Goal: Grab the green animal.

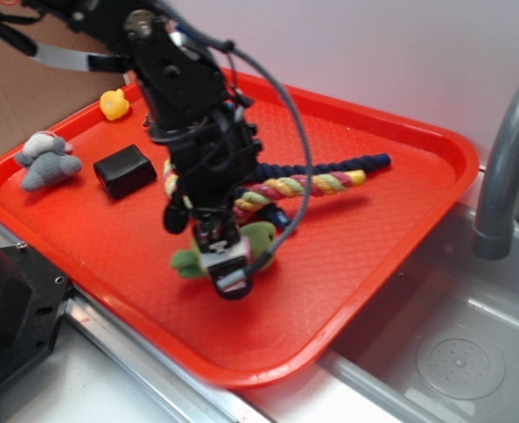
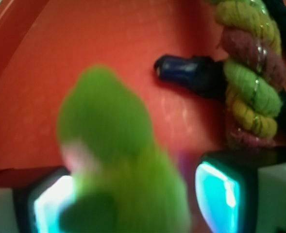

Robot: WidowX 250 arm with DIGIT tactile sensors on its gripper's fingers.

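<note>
Green animal (image 2: 118,160) between the claw (image 2: 133,199) fingers, claw spread around it, on red tray (image 1: 347,264)

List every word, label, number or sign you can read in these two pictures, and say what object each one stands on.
None: no readable text shows in either view.
The black block, red tray, green animal, rope toy, grey plush and yellow duck carry no visible markings.
The gripper shows no legible label; the wrist view is too blurred to tell.
</note>
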